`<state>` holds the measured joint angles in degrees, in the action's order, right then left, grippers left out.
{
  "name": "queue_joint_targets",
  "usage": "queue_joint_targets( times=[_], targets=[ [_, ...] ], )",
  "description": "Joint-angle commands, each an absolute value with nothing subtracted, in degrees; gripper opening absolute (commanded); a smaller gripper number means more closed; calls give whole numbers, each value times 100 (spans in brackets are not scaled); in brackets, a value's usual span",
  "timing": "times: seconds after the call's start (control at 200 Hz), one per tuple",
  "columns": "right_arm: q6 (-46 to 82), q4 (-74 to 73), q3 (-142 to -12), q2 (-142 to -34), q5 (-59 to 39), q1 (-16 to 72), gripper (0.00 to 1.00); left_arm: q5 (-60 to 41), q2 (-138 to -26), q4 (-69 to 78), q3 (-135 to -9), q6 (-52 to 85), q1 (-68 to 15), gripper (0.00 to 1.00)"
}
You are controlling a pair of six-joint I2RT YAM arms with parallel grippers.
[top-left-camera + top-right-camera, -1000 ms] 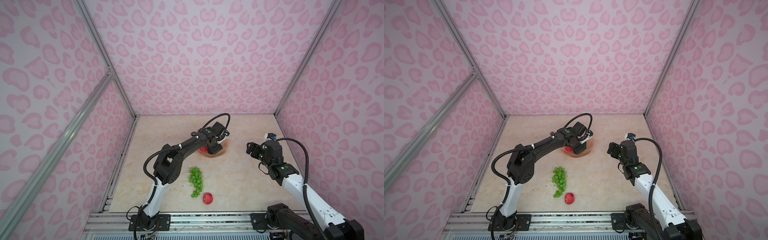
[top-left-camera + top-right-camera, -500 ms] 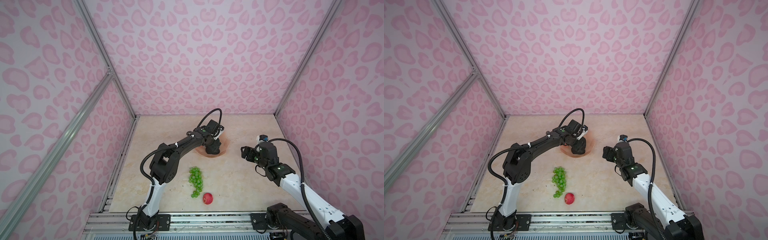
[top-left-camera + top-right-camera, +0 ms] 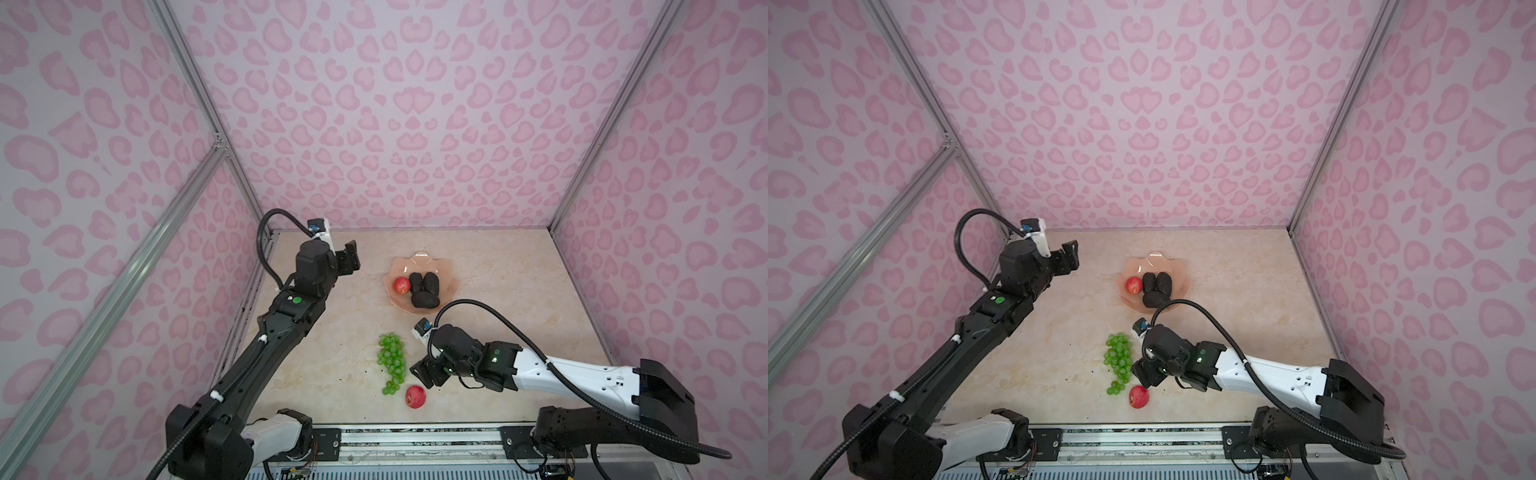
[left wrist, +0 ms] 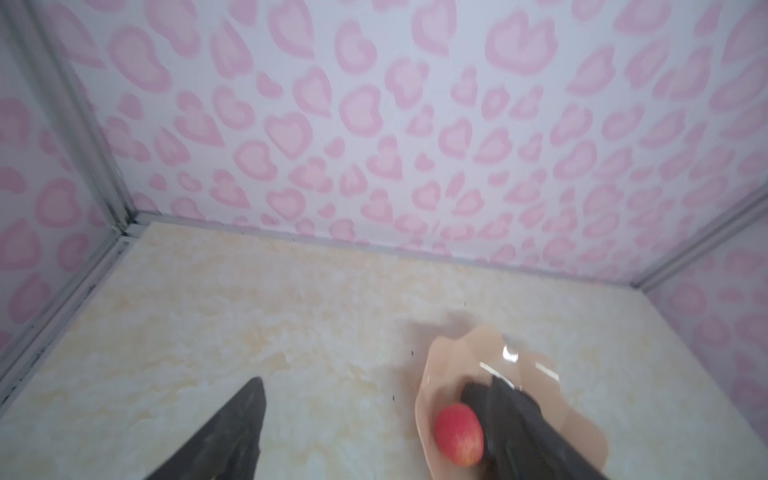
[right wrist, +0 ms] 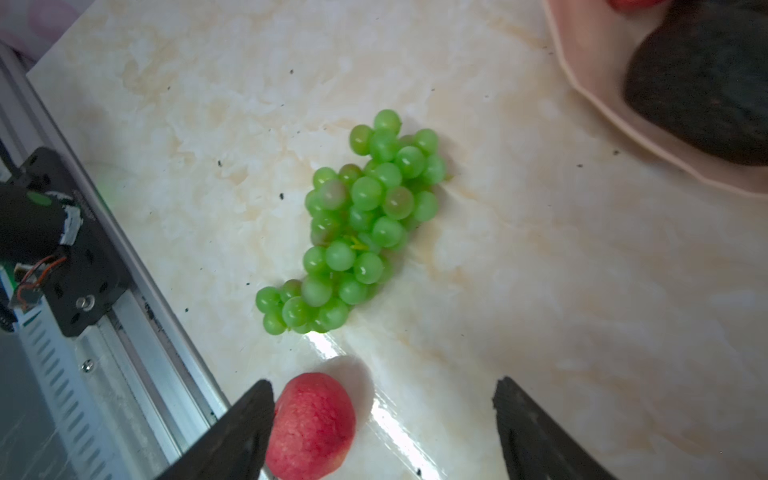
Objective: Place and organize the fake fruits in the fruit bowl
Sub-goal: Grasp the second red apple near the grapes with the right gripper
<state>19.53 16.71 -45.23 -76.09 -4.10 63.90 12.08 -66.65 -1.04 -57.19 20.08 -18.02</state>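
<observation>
While the left gripper (image 4: pixel 376 380) hangs spread and empty, the right gripper (image 5: pixel 383 384), also spread, hovers beside the round red-pink fake fruit (image 5: pixel 311 424) near the front edge of the tabletop (image 3: pixel 519 291). Likely next: centre, then close.

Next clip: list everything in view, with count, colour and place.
table: one, beige marbled, enclosure floor
walls: three, pink heart print, around table
fruit bowl: one, peach-pink, back middle of table
avocados: three, blackish, in the fruit bowl
bowl red fruit: one, red-pink, in bowl beside avocados
loose red fruit: one, red-pink, on table near front
grapes: one bunch, green, on table behind loose red fruit
left tool: one, black, open, empty, left of bowl
right tool: one, black, open, empty, beside loose red fruit
</observation>
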Motion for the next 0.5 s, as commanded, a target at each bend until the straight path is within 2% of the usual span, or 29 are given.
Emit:
queue_joint_targets(
  times=[0.0, 0.21, 0.495],
  targets=[
    [1712, 2014, -4723, -8046, -503, 6787, 82, 1269, -6261, -323, -5255, 2484, -1528, 87],
    [1973, 1907, -4779, -8592, -534, 7040, 77, 1230, -5773, -575, -4950, 2489, -1310, 87],
    [2255, 2001, -4714, -8863, -246, 7057, 67, 1039, -5785, -608, -4884, 2462, -1256, 87]
  ],
)
